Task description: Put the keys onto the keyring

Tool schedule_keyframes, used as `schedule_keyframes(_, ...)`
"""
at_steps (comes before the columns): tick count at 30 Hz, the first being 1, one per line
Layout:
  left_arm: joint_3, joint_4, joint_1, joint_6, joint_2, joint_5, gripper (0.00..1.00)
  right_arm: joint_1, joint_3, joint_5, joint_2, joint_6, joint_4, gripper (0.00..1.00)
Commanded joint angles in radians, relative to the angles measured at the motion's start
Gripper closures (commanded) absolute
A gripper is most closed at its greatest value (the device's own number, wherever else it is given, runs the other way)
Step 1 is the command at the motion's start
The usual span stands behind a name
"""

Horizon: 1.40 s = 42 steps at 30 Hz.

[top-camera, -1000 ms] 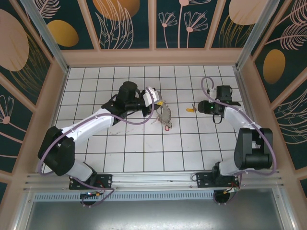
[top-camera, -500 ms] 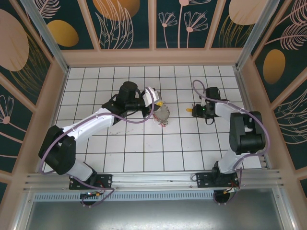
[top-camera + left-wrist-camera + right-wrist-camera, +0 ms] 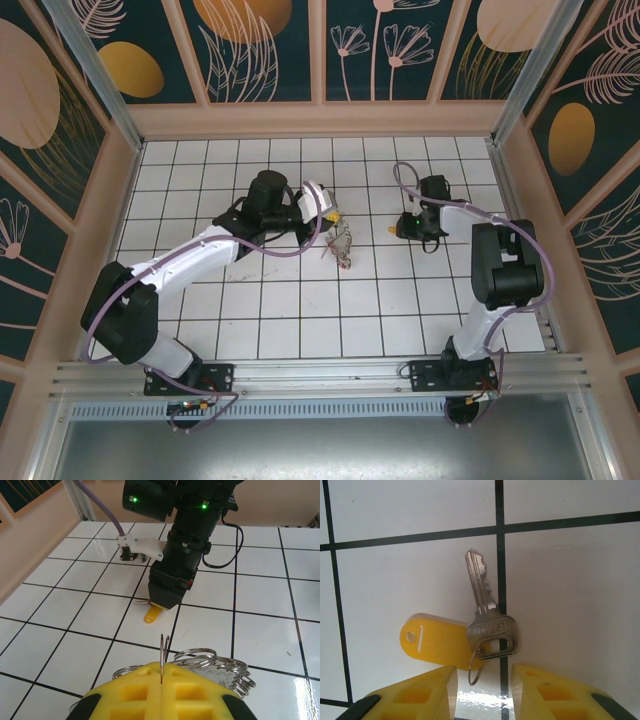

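The keys (image 3: 487, 615) lie flat on the white tiled worktop (image 3: 570, 580), just ahead of the right fingers (image 3: 415, 695). In the right wrist view they read as one silvery key joined by a small split ring (image 3: 471, 672) to a yellow tag (image 3: 432, 642). The key's long axis runs almost straight away from the fingers, its blade pointing away and leaning slightly left, its head at the near end. The tag sticks out sideways to the left of the head. The right fingers stand apart with nothing between the pads yet, and the near loop of the split ring reaches into the mouth of the gap. A grasp therefore likely means going forward a little and pinching the ring or the key head, not the blade. The left fingers (image 3: 150, 690) are pressed together on a thin wire loop of the keyring (image 3: 210, 660), whose bunch of silvery rings is held well above the tiles. In the overhead view that bunch sits a short way left of the keys, clearly apart from them. The right arm is much the nearer to the keys, so the pickup looks like its job, with the left arm presenting the keyring.
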Motion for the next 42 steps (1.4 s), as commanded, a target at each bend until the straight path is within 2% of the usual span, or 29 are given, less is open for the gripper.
schedule_keyframes(1, -0.001, 0.01, 0.01, -0.012, -0.015, 0.014, 1.0, 0.021, 0.022, 0.04, 0.01, -0.001, -0.023, 0.67)
schedule_keyframes(11, 0.004, 0.004, 0.009, -0.015, -0.021, 0.008, 1.0, 0.03, 0.027, 0.113, 0.017, -0.019, -0.035, 0.87)
schedule_keyframes(15, 0.007, -0.001, 0.01, -0.017, -0.024, 0.004, 1.0, 0.026, 0.007, 0.111, -0.024, -0.032, -0.017, 1.0)
schedule_keyframes(22, 0.002, 0.006, 0.011, -0.01, -0.02, -0.008, 1.0, 0.03, -0.147, 0.07, -0.244, -0.213, 0.172, 1.0)
schedule_keyframes(28, 0.013, -0.005, 0.01, 0.037, -0.017, -0.053, 1.0, 0.054, -0.283, -0.136, -0.505, -0.467, 0.284, 1.0)
schedule_keyframes(31, 0.021, -0.021, 0.01, 0.068, -0.019, -0.064, 1.0, 0.068, -0.293, -0.222, -0.593, -0.612, 0.235, 1.0)
schedule_keyframes(35, 0.014, -0.023, 0.01, 0.094, -0.027, -0.06, 1.0, 0.069, -0.192, -0.243, -0.598, -0.743, 0.037, 1.0)
schedule_keyframes(37, 0.014, -0.022, 0.011, 0.098, -0.028, -0.051, 1.0, 0.07, -0.147, -0.35, -0.605, -0.84, -0.053, 1.0)
schedule_keyframes(41, 0.011, -0.01, 0.007, 0.1, -0.023, -0.036, 1.0, 0.081, -0.089, -0.516, -0.601, -0.888, -0.114, 1.0)
schedule_keyframes(42, 0.013, -0.009, 0.006, 0.102, -0.021, -0.034, 1.0, 0.09, -0.078, -0.518, -0.595, -0.889, -0.121, 1.0)
